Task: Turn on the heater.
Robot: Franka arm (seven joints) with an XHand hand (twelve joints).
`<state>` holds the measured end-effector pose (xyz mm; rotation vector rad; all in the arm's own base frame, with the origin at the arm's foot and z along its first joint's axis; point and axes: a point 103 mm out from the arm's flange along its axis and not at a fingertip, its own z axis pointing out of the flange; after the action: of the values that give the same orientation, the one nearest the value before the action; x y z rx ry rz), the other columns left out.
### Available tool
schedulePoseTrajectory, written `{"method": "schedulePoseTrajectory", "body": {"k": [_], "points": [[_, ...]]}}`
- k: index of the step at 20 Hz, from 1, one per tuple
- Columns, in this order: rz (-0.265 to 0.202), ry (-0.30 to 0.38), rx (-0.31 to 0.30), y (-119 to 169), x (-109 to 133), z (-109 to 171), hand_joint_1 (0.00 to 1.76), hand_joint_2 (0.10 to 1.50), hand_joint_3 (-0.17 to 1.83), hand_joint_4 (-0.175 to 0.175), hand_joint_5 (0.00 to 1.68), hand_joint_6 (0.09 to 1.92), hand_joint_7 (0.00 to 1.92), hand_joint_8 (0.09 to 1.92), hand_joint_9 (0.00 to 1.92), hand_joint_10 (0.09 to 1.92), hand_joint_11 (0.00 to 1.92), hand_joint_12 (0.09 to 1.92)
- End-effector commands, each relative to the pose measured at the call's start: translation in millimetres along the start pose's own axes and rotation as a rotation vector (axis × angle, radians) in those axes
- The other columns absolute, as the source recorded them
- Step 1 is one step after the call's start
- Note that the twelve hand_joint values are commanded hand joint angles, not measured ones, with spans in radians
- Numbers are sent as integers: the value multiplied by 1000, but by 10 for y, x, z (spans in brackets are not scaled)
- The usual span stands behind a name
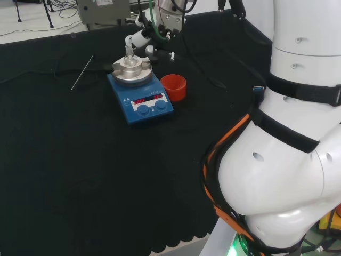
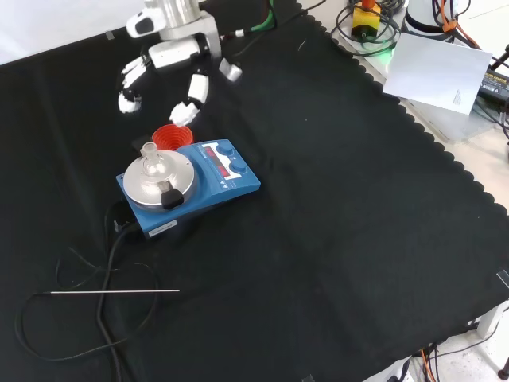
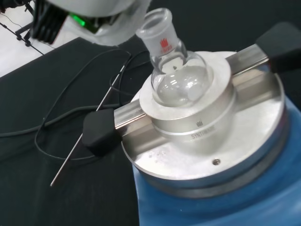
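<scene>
The blue heater (image 1: 139, 99) (image 2: 191, 181) stands on the black cloth, its front panel (image 1: 148, 100) (image 2: 226, 162) showing lit red digits above two blue knobs (image 1: 144, 110). A round metal block (image 1: 131, 71) (image 2: 157, 178) (image 3: 207, 127) with black handles sits on its top plate. A small clear round flask (image 1: 129, 55) (image 2: 150, 153) (image 3: 178, 75) rests in the block. The hand (image 1: 143, 37) (image 2: 173, 52) hovers beyond the heater, open, fingers (image 2: 191, 94) spread and relaxed, holding nothing. A blurred white part of the hand (image 3: 106, 21) hangs near the flask's neck.
A red cup-shaped stand (image 1: 173, 87) (image 2: 173, 136) sits right beside the heater, between it and the hand in the front view. A thin metal rod (image 1: 82, 73) (image 2: 111, 292) (image 3: 89, 134) and a black cable (image 2: 103, 314) lie on the cloth. The arm's white links (image 1: 282, 133) stand at the head view's right.
</scene>
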<state>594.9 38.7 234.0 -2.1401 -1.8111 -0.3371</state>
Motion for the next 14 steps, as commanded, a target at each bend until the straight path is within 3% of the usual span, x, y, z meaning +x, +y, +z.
{"method": "schedulePoseTrajectory", "body": {"k": [1,5,9,14], "points": [[1,-13,-12,-330,-110,-167,847,614,631,-23,415,471,370,674,552,671,195,1339],[0,-35,6,-539,-192,-197,839,620,628,-23,415,459,370,675,552,672,195,1339],[6,-125,140,-748,-240,-195,886,640,660,-6,382,400,524,682,554,688,155,1396],[6,-202,287,-1041,-257,-106,974,639,758,-1,363,218,833,665,929,590,597,1309]]}}
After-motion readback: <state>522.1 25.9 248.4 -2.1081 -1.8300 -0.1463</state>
